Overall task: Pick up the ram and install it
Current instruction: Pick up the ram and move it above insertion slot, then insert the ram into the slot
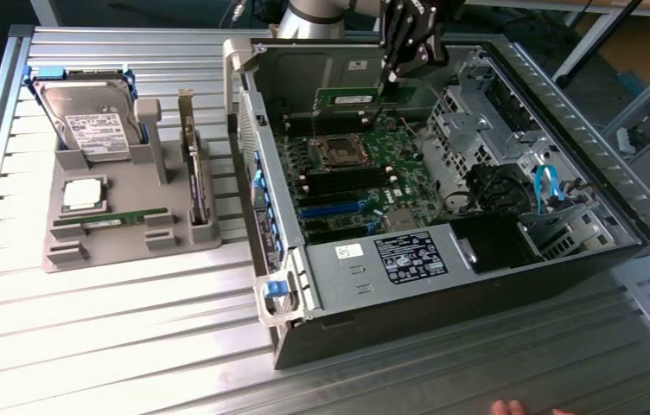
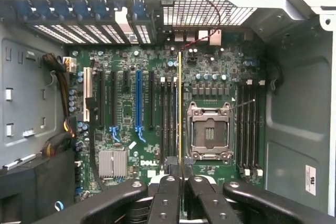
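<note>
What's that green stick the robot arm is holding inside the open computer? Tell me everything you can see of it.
It is the ram, a long, slim green circuit board with paler markings on its face. The gripper is shut on one end, holding it level on its long edge inside the open computer case, above the motherboard and seemingly not seated. Seen edge-on from the wrist, it runs along the dark memory slots.
</note>
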